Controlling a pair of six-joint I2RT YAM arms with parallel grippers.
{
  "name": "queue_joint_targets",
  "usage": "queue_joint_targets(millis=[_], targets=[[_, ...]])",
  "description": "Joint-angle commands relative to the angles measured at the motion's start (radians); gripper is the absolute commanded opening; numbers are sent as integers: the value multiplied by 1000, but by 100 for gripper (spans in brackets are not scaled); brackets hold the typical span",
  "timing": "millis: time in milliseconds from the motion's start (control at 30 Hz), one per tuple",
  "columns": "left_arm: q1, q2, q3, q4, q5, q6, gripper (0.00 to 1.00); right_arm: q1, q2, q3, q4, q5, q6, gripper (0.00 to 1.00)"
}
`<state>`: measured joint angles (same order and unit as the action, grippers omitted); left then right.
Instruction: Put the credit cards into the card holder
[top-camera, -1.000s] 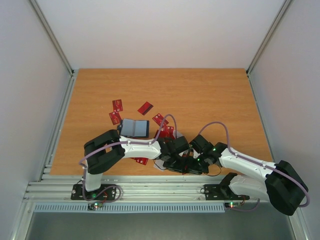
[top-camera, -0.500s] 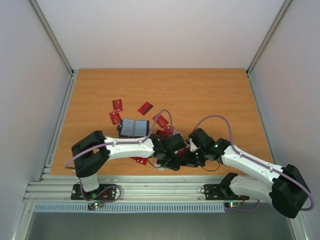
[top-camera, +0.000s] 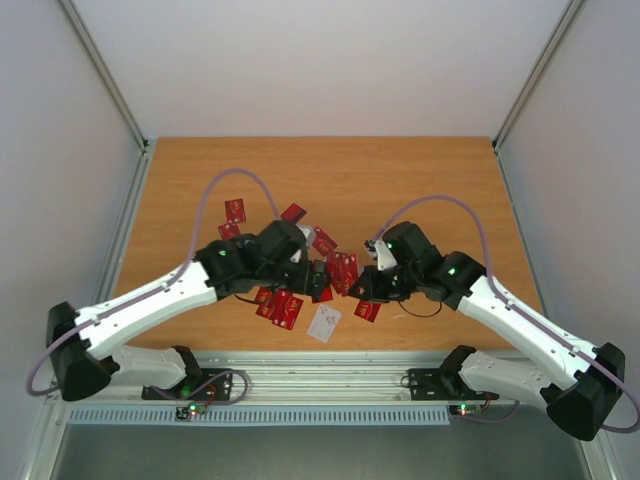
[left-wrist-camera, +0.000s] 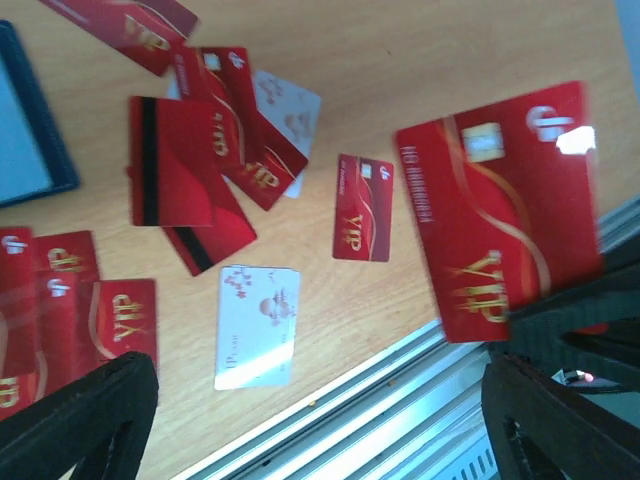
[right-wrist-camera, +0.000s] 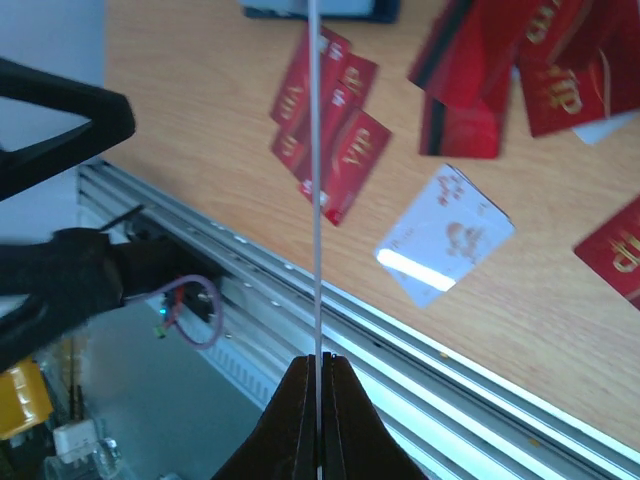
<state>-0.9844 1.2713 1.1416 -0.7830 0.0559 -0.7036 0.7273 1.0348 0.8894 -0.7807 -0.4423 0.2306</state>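
The right gripper (right-wrist-camera: 318, 365) clamps a red VIP card (left-wrist-camera: 505, 210) above the table's (top-camera: 400, 170) near edge, while the left gripper (left-wrist-camera: 315, 385) spreads wide over scattered credit cards (left-wrist-camera: 190, 170) beside the card holder (left-wrist-camera: 25, 130), broad wood lying beyond.

Red cards (top-camera: 285, 310) scattered on table (top-camera: 450, 180), white card (top-camera: 324, 323) nr front

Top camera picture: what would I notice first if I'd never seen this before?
Probably the jumble of red cards spilled across the near middle of the wooden table, with the left arm and right arm leaning in over it. Next, one red card held up off the table, pinched in the right gripper, and a lone white card by the near edge.
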Motion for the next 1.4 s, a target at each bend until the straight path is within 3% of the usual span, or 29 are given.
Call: queue_joint_targets(millis=[0,267,400,467,567,733,933,1200,1367], targets=[[120,-106,-16,-62,27,105,89,-8,5,104,-21,-27,-19,1],[394,-234,-17,171,542,118,79,-38,76,241,179,-126,36,1],[505,-220,-61,433,764,-26,72,-66,147,313,292,-194,96,1],[538,-210,-87,621,833,-177,70,-78,191,359,345,-235,130,1],[563,-182,-87,804,870,-299,68,-87,250,444,378,-287,163,1],[601,-135,-62,954,874,-393,57,-131,290,484,543,-392,279,1],[621,-84,1,937,886,-354,44,-208,355,469,843,-566,456,1],[625,-21,70,1041,923,-405,37,-241,395,523,862,-711,469,1],[631,-23,75,1007,937,-403,31,-266,376,504,872,-772,468,1]])
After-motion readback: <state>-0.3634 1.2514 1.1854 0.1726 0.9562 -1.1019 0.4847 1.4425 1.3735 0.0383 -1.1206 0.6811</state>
